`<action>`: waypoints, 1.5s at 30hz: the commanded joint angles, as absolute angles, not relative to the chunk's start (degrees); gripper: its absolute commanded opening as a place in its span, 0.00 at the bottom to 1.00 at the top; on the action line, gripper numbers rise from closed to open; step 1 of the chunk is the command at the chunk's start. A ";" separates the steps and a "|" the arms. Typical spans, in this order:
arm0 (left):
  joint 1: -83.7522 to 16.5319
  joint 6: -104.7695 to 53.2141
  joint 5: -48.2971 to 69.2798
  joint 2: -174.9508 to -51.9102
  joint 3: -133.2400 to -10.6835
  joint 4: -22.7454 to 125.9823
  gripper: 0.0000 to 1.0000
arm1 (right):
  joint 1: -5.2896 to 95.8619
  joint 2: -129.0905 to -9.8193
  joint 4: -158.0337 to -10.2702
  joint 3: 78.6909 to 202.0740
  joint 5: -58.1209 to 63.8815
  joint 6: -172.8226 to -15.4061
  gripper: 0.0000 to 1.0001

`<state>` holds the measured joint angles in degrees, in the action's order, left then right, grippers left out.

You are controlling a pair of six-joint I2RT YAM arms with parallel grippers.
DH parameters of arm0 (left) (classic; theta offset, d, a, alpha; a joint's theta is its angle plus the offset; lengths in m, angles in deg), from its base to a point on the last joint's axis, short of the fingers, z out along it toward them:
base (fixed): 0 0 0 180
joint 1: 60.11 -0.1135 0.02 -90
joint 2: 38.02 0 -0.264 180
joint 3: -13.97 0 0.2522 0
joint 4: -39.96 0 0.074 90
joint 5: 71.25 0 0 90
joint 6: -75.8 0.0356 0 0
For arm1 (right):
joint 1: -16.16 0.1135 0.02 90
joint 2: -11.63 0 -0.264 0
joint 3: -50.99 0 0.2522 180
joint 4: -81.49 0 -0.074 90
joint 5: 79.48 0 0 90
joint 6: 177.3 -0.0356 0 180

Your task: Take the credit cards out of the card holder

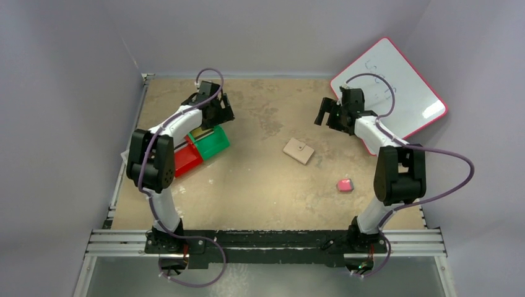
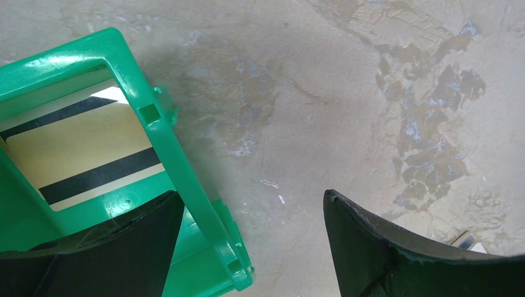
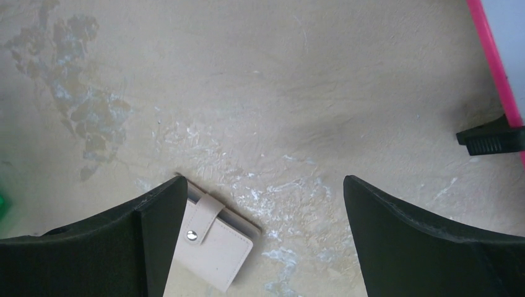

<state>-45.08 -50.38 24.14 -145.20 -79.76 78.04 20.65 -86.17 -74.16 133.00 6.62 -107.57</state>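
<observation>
Our right gripper (image 3: pixel 263 179) hangs open near the card holder (image 3: pixel 213 244), snapped shut on the table (image 3: pixel 309 93); our left gripper (image 2: pixel 254 193) gapes empty by the green bin (image 2: pixel 167 142). The flat holder may skid when pinched.

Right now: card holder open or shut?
Shut. The card holder lies folded, snap tab fastened over its tan front; no lining or pockets show.

Only illegible scrawl on whiteboard (image 1: pixel 410 93)
</observation>
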 commanded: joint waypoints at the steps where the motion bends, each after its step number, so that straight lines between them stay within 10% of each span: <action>1: -43.27 -49.21 20.84 -146.72 -83.42 75.87 0.82 | 20.82 -81.65 -74.66 131.34 3.75 -106.70 0.97; 28: -26.47 -57.78 17.51 -157.65 -93.97 68.52 0.79 | 20.80 -75.24 -80.96 115.34 -7.37 -105.11 0.96; 45: -24.52 -54.39 22.00 -153.51 -98.27 73.35 0.80 | 25.64 -91.47 -78.89 131.20 -6.43 -98.67 0.83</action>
<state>-24.47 -56.46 18.85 -159.10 -94.84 72.73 22.68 -89.76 -79.49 126.46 -7.22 -101.36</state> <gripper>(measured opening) 0.794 0.832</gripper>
